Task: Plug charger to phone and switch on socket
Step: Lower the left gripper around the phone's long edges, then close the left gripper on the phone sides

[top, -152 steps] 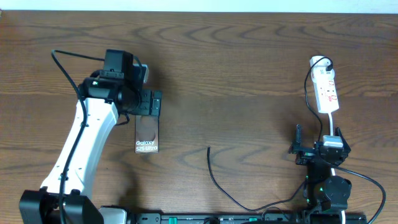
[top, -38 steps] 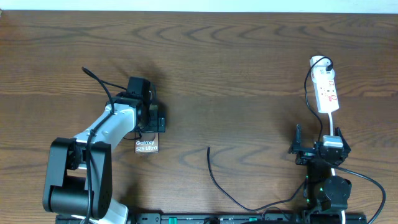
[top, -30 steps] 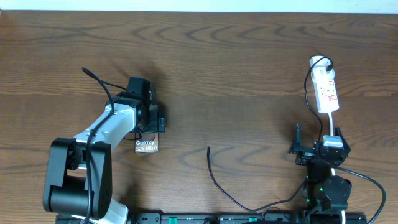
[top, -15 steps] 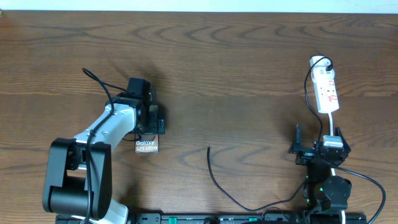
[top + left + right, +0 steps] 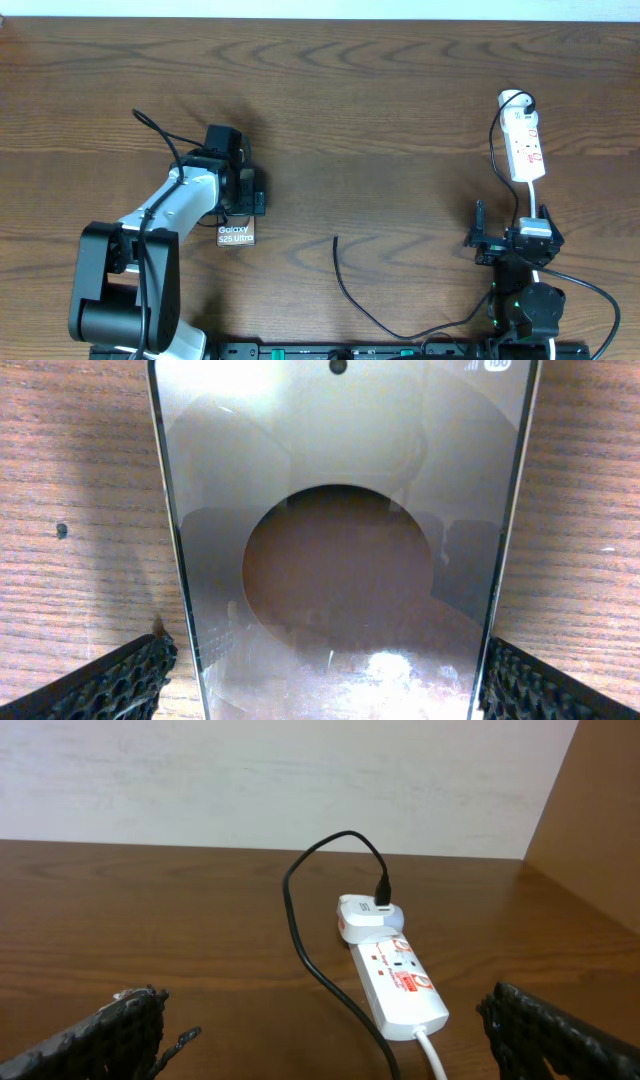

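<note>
Phone (image 5: 340,540) lies flat on the left of the wooden worktop (image 5: 380,120), its lettered end toward the near edge. The left pincer (image 5: 240,200) is spread wide over it, fingers (image 5: 110,680) just beside either long edge, pinching nothing. Low on the right, the right pincer (image 5: 512,236) is likewise spread and empty, facing the white power strip (image 5: 400,982). The black charger cable (image 5: 345,290) is plugged into the white adapter (image 5: 365,915) at the strip's far end; its free tip rests on bare wood, well apart from the phone.

A white power strip (image 5: 398,982) is seen lying on the wooden table (image 5: 150,920); a black cable (image 5: 290,910) is plugged into the white adapter (image 5: 360,918) at its far end.
</note>
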You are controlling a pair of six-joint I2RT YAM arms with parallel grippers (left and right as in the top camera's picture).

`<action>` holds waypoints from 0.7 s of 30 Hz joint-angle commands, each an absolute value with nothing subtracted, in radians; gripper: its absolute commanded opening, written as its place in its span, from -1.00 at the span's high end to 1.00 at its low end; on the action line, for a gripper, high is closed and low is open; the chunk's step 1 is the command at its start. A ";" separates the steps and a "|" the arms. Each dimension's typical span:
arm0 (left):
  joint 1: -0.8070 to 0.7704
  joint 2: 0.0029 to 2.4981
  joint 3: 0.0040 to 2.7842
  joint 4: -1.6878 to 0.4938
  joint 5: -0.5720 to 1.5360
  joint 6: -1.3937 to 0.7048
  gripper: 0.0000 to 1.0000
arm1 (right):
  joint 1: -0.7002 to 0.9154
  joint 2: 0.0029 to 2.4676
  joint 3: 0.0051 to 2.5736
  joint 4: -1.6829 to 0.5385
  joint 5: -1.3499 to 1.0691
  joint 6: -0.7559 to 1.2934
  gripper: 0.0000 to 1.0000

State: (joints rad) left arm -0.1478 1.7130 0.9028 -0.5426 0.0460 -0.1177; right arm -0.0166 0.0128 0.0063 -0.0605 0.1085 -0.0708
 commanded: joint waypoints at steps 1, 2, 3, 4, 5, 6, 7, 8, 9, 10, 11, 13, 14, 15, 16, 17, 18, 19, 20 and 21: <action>-0.150 1.734 0.885 -0.563 0.044 -0.130 -0.95 | -0.019 0.011 0.006 -0.064 0.110 -0.084 -0.99; -0.150 1.734 0.885 -0.563 0.044 -0.130 -0.96 | -0.019 0.011 0.006 -0.064 0.110 -0.084 -0.99; -0.150 1.734 0.885 -0.563 0.045 -0.130 -0.96 | -0.019 0.011 0.006 -0.064 0.110 -0.084 -0.99; -0.150 1.734 0.885 -0.563 0.044 -0.130 -0.96 | -0.019 0.011 0.006 -0.064 0.110 -0.084 -0.98; -0.150 1.734 0.885 -0.563 0.044 -0.130 -0.96 | -0.019 0.011 0.006 -0.064 0.110 -0.084 -0.99; -0.150 1.734 0.885 -0.563 0.045 -0.130 -0.96 | -0.019 0.011 0.006 -0.065 0.110 -0.084 -0.99; -0.150 1.734 0.885 -0.563 0.044 -0.130 -0.96 | -0.019 0.011 0.006 -0.065 0.110 -0.084 -0.98; -0.150 1.734 0.885 -0.563 0.045 -0.130 -0.96 | -0.019 0.011 0.006 -0.065 0.110 -0.084 -0.99; -0.150 1.734 0.885 -0.563 0.044 -0.130 -0.96 | -0.019 0.011 0.006 -0.065 0.110 -0.084 -0.99; -0.150 1.734 0.885 -0.563 0.044 -0.130 -0.97 | -0.019 0.011 0.006 -0.065 0.110 -0.084 -0.98; -0.150 1.734 0.885 -0.563 0.044 -0.130 -0.98 | -0.019 0.011 0.006 -0.064 0.110 -0.084 -0.98; -0.150 1.734 0.885 -0.563 0.044 -0.130 -0.93 | -0.019 0.011 0.006 -0.065 0.110 -0.084 -0.98; -0.150 1.734 0.885 -0.563 0.044 -0.130 -0.90 | -0.019 0.011 0.006 -0.065 0.110 -0.084 -0.99; -0.150 1.734 0.885 -0.563 0.045 -0.130 -0.89 | -0.019 0.011 0.006 -0.065 0.110 -0.084 -0.98; -0.150 1.734 0.885 -0.563 0.045 -0.130 -0.86 | -0.019 0.011 0.006 -0.065 0.110 -0.084 -0.98; -0.150 1.734 0.885 -0.563 0.044 -0.130 -0.85 | -0.019 0.011 0.006 -0.065 0.110 -0.084 -0.99; -0.150 1.734 0.885 -0.563 0.044 -0.130 -0.85 | -0.019 0.011 0.006 -0.064 0.110 -0.084 -0.99; -0.150 1.734 0.885 -0.563 0.044 -0.130 -0.85 | -0.019 0.011 0.006 -0.064 0.110 -0.084 -0.98; -0.150 1.734 0.885 -0.563 0.045 -0.130 -0.85 | -0.019 0.011 0.006 -0.064 0.110 -0.084 -0.99; -0.150 1.734 0.885 -0.563 0.045 -0.130 -0.84 | -0.019 0.011 0.006 -0.064 0.110 -0.084 -0.99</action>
